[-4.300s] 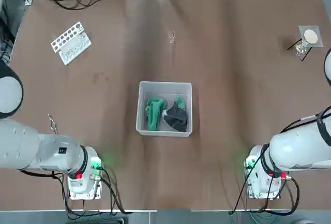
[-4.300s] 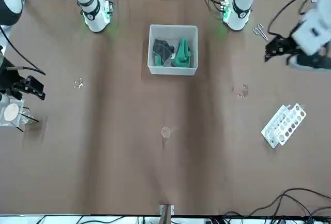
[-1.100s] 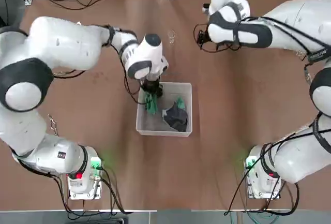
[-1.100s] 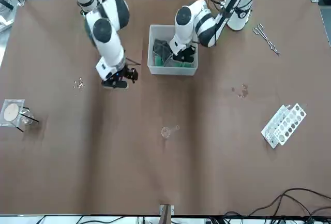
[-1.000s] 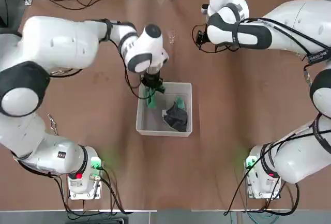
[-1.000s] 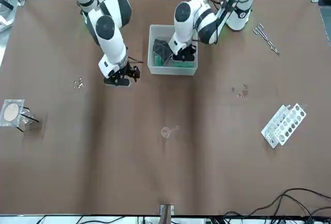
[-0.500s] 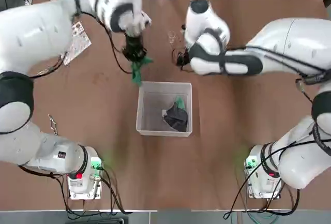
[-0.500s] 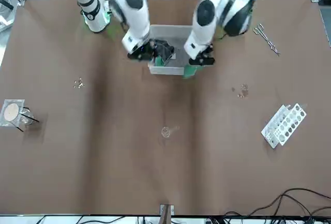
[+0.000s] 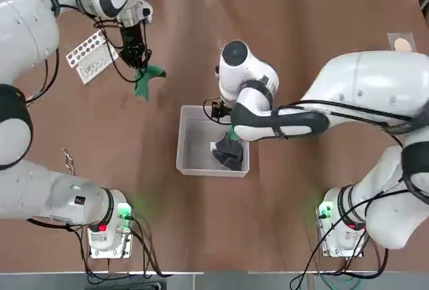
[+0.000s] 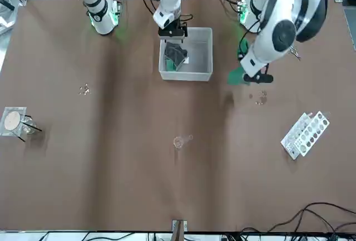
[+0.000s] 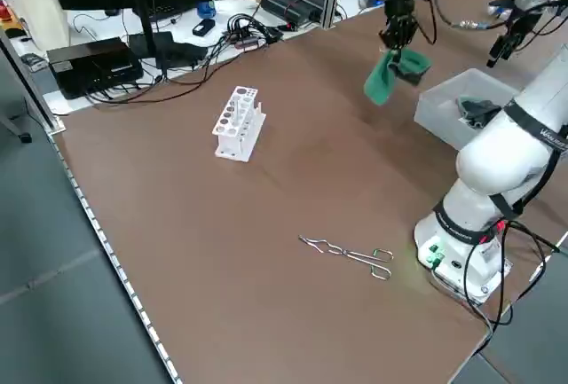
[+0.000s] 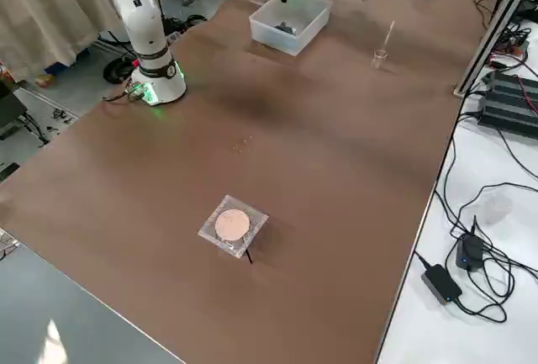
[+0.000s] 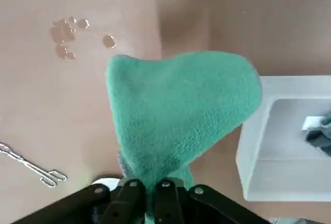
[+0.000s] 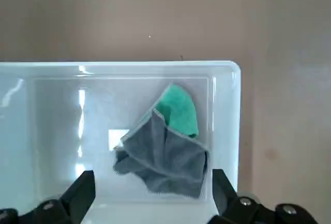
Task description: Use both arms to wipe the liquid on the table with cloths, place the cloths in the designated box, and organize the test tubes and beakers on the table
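Toward the upper left of the top view, the left gripper (image 9: 139, 62) has its fingers closed on a green cloth (image 9: 146, 80), which hangs clear of the table (image 9: 301, 55), well apart from the box (image 9: 190, 163); the left wrist view shows the cloth dangling over droplets of liquid (image 13: 67, 33) on the brown surface, so the hold appears meant to carry it to that spill. At the centre of the top view, the right gripper (image 9: 221, 110) hovers over the box's far rim with its fingers spread wide and empty; the right wrist view looks straight down on the grey cloth (image 14: 163, 158) lying in the box with a green piece (image 14: 179, 110) beneath it, which suggests a coming descent to pick it up. A white test tube rack (image 9: 92, 55) lies at upper left, just beside the left arm's path. Tongs (image 11: 349, 254) lie near the left base. A small glass vessel (image 10: 178, 141) stands mid-table in the front view, and a covered dish (image 12: 233, 225) sits well apart at the table's right end. The box walls may hinder the right fingers.
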Robot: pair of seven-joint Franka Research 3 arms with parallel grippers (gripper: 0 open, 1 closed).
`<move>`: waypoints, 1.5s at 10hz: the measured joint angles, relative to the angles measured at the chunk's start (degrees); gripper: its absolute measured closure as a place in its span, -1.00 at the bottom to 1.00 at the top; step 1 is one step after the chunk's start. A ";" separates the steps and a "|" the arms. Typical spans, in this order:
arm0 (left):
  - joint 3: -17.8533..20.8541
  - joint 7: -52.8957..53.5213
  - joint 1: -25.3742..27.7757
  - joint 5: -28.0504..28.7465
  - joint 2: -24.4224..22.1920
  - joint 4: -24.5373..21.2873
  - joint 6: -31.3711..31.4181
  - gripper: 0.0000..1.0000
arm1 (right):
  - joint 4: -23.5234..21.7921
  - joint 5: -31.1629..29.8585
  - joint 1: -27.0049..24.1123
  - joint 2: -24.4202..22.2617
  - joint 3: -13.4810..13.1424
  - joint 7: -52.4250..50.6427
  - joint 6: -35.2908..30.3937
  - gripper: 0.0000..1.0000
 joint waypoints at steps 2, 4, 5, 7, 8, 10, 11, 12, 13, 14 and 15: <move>1.43 1.44 1.12 0.00 2.94 -3.80 6.01 0.89 | -0.26 -0.85 0.63 6.76 -0.08 -0.03 4.16 -0.99; 1.57 1.85 2.22 0.92 8.72 -4.51 12.57 0.89 | 0.07 -3.03 1.22 10.63 -0.17 0.06 5.16 -0.99; 1.59 2.12 2.77 2.09 11.92 -4.49 15.67 0.89 | 0.11 -3.66 1.22 11.64 -0.31 0.25 5.25 -0.99; 1.67 3.70 4.56 3.58 17.49 -4.33 20.79 0.89 | 0.18 -4.05 1.23 13.65 -0.44 0.73 7.01 -0.99; 1.73 4.36 5.44 5.48 19.62 -4.25 22.04 0.89 | 0.37 -4.09 1.29 14.57 -0.44 0.81 7.87 -0.99; 2.77 4.38 7.04 8.09 22.53 -4.15 22.85 0.89 | 1.05 -4.13 1.43 15.86 -0.45 0.86 8.15 -0.97; 4.90 4.49 7.17 8.33 23.03 -4.24 22.84 0.89 | 1.25 -4.13 1.68 16.24 -0.44 0.87 8.15 -0.93; 7.04 5.04 7.31 9.00 23.17 -4.63 22.81 0.89 | 1.47 -4.14 1.87 16.47 -0.44 1.17 8.16 -0.78; 9.18 5.67 7.39 10.47 23.18 -5.25 22.79 0.89 | 1.64 -4.14 1.88 16.59 -0.47 2.22 8.17 -0.67; 11.42 6.19 7.42 12.28 23.19 -5.98 22.78 0.89 | 1.80 -4.14 1.88 16.61 -0.56 3.42 8.18 -0.39; 14.13 6.86 7.45 14.17 23.19 -6.67 22.78 0.89 | 2.01 -4.14 1.88 16.63 -0.63 4.10 8.12 -0.07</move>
